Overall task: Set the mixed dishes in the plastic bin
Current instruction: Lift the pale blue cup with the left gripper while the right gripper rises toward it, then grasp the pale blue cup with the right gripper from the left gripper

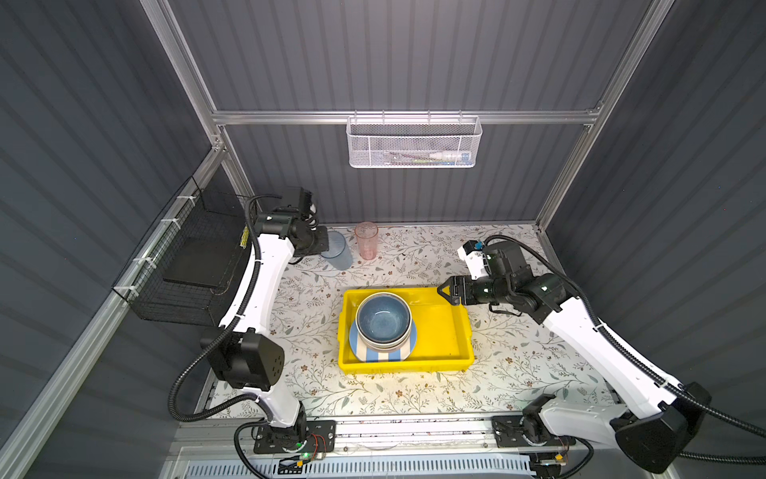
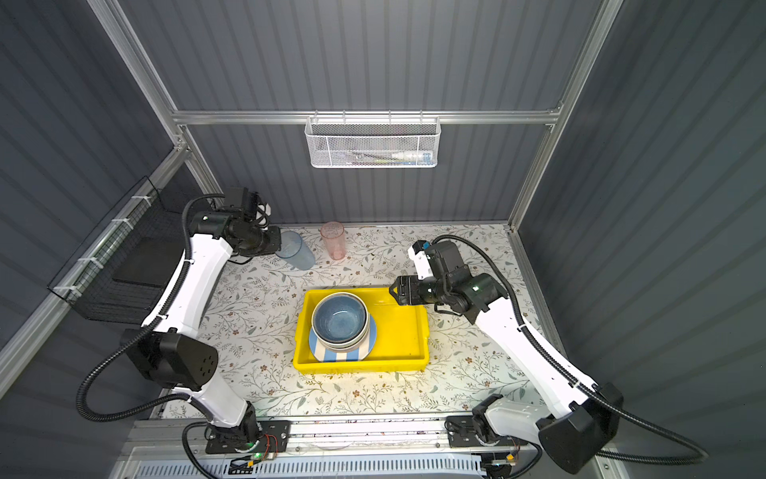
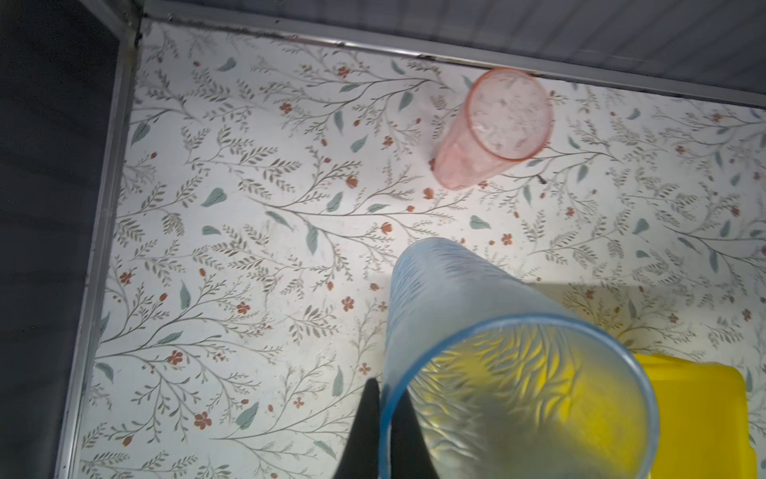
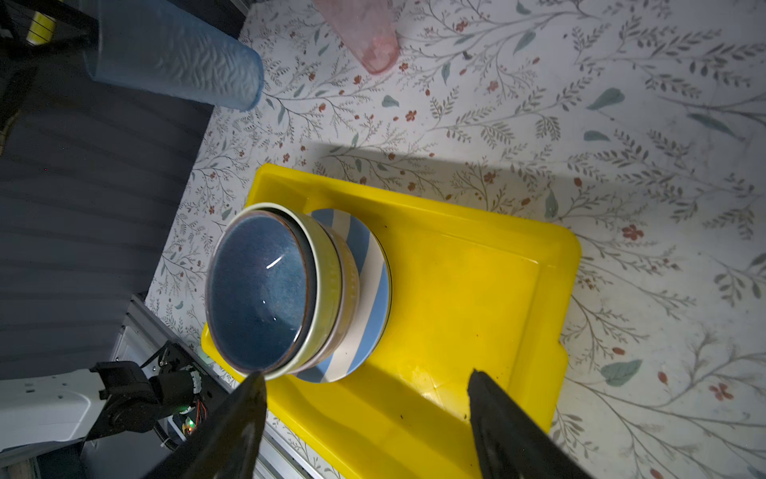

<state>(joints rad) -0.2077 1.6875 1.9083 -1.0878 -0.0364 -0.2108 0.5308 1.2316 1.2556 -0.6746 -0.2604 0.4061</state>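
The blue tumbler [image 1: 338, 251], upper left in both top views, tilts in the left gripper [image 3: 383, 414], clamped on its rim, apparently bound for the central yellow bin [image 1: 439, 331]. The right gripper [image 1: 447, 292] hovers over the bin's upper right corner, jaws apart, empty.

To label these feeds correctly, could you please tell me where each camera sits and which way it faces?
Top views: high at the front, looking down at the yellow bin; both arms show.
Left wrist: on the left arm, facing the blue tumbler pinched by the left gripper.
Right wrist: above the bin's corner, facing the blue bowl; the open right gripper shows.
Shared: both wrist views show the pink tumbler.
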